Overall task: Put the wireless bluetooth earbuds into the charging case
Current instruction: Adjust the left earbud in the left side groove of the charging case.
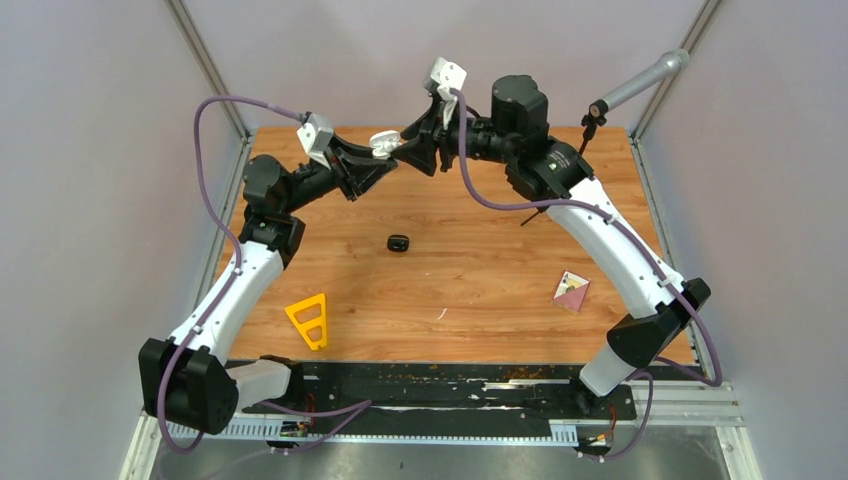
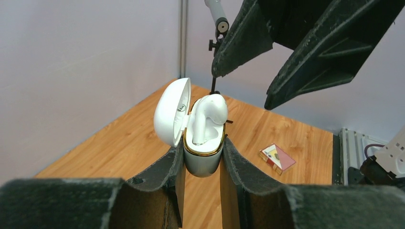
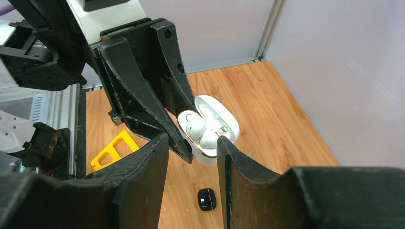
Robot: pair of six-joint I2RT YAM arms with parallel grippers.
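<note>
White earbud (image 2: 210, 112) in case (image 2: 203, 164), within left tool (image 2: 202, 146)

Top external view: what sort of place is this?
Probably a lab robot cell: wooden tabletop boxed in by plain grey walls and metal frame posts, arms bolted to a near-edge rail.

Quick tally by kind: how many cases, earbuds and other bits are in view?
Cases: 2 (white case, black case)
Earbuds: 1 (white earbud)
Yellow triangle: 1
Card: 1
White sliver: 1
Total: 6
</note>
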